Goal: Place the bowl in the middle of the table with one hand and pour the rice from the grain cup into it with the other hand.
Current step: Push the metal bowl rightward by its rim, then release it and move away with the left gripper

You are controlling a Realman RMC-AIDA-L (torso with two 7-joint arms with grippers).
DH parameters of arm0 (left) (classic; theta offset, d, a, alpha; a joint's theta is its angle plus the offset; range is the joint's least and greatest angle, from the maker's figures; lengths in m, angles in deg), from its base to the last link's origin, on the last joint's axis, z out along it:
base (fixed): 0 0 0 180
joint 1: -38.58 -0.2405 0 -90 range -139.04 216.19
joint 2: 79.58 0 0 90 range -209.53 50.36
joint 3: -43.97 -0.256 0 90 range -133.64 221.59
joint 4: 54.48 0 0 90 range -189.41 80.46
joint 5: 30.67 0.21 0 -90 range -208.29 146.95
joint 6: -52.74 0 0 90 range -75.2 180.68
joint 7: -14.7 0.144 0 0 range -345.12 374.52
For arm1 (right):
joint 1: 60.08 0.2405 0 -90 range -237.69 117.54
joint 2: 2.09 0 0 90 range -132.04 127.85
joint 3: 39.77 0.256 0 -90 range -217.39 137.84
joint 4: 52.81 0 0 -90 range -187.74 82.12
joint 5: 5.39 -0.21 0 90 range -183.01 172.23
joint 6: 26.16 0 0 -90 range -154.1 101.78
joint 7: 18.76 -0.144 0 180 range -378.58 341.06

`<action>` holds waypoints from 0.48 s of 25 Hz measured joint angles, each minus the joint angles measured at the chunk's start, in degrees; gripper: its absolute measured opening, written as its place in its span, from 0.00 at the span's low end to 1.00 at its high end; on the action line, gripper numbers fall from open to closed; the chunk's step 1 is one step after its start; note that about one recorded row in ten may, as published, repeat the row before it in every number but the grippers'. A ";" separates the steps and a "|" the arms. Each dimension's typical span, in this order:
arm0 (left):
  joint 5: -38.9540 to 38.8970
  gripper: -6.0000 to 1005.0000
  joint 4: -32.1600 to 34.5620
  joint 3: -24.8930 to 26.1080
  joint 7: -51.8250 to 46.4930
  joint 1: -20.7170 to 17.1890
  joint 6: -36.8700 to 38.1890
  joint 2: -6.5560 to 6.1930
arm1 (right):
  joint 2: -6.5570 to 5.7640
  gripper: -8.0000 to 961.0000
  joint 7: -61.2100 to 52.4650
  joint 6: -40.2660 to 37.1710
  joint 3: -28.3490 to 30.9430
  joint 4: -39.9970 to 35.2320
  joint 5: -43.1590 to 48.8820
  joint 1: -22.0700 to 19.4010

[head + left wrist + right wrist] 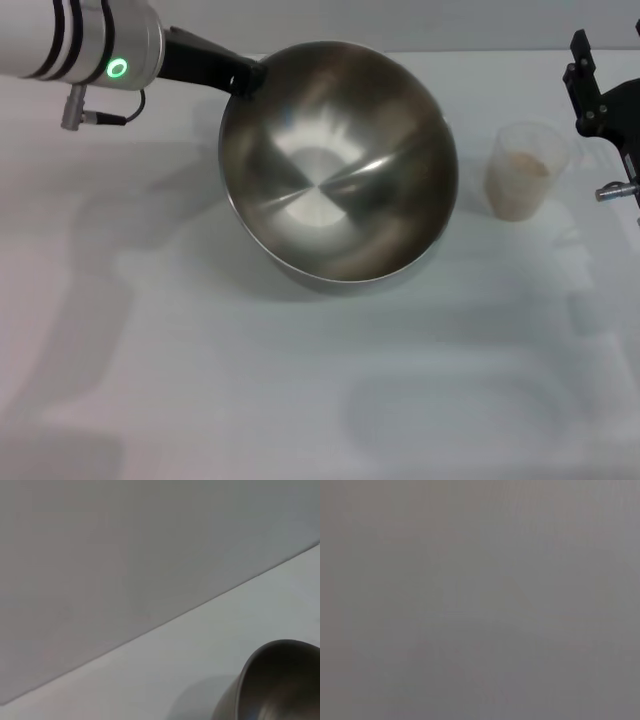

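Bowl: steel, tilted, its open mouth turned toward the head camera and its near side low; whether it touches the table or hangs just above cannot be told. It sits directly off the tip of the left gripper, which meets the far-left rim. Judged from that contact and the tilt, the left gripper is clamped on the rim and carrying the bowl's weight, though the fingers themselves are hidden by the rim. The left wrist view shows only a slice of the bowl's rim and wall against the tabletop.

Progress, as judged: step one is under way, not finished. The bowl is roughly mid-table but not set flat and not released. The pour has not started. The cup stands upright on the table beside the bowl, apart from it, with rice inside. The bowl is empty.

Arm pose: left forearm comes in from the far-left corner, its dark wrist link angled down to the rim. The right gripper hangs just beyond the cup on its outer side, near but not touching it. Only part of its black frame is in view, and it is partly open. The right wrist view is a blank grey field.

Left to do: level and release the bowl, grasp the cup, tip the rice in.
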 joint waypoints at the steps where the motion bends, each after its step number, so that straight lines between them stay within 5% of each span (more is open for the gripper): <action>1: 0.00 0.04 1.23 0.00 0.00 0.00 0.78 0.00 | 0.00 0.64 0.03 0.02 0.00 0.00 0.00 0.07; 12: -0.14 0.04 4.88 -0.06 0.00 -0.33 4.09 0.10 | -0.04 0.64 0.14 0.40 0.00 0.01 0.01 0.88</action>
